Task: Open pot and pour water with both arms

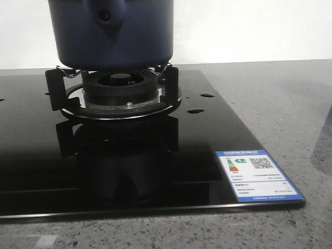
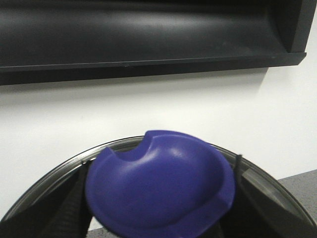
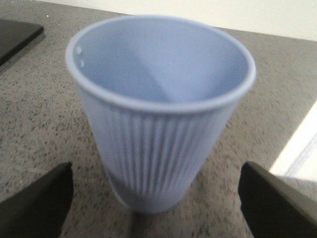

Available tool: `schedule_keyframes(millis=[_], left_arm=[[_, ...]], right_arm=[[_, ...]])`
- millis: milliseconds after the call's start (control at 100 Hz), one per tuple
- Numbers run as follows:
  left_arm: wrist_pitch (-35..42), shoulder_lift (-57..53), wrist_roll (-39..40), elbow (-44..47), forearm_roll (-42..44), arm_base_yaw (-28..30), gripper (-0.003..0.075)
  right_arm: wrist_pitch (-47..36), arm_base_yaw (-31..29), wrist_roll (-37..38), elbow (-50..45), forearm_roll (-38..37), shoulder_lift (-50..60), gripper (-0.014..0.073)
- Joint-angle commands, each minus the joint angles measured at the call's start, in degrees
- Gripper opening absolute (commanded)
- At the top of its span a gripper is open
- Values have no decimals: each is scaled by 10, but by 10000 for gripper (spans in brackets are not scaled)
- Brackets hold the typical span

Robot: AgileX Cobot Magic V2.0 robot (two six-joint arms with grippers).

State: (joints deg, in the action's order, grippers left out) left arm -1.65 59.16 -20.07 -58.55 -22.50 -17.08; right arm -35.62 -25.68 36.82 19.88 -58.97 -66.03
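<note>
The dark navy pot (image 1: 111,31) sits on the burner's support (image 1: 120,91), and its top is cut off in the front view. Its handle lug (image 1: 106,15) faces the camera. In the left wrist view, my left gripper (image 2: 158,220) is shut on the lid's blue knob (image 2: 158,183), with the glass lid rim (image 2: 59,171) curving behind it against the white wall. My right gripper (image 3: 156,206) is open, one dark finger (image 3: 34,203) on each side of a pale-blue ribbed cup (image 3: 158,124) and apart from it. The cup stands upright on the counter and looks empty. No water shows.
A black glass cooktop (image 1: 155,171) carries the burner, a few droplets (image 1: 206,95) and an energy label (image 1: 258,175) at its near right corner. Speckled grey counter (image 1: 280,104) surrounds it. A black range hood (image 2: 148,34) hangs on the wall.
</note>
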Motion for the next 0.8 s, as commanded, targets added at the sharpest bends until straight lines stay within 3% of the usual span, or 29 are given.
schedule_keyframes(millis=[0,380,790], left_arm=[[65,-10,0,-20,-6,-5,386],[90,44,0,-20,-6,-97,386],[187,164,0,-20,-5,-176,386]], right_arm=[[-20,-2,24,-7,9,44,612],[-20,-1,73,-78,8,197,612],[-20,20,73,-81,-5,205,612]])
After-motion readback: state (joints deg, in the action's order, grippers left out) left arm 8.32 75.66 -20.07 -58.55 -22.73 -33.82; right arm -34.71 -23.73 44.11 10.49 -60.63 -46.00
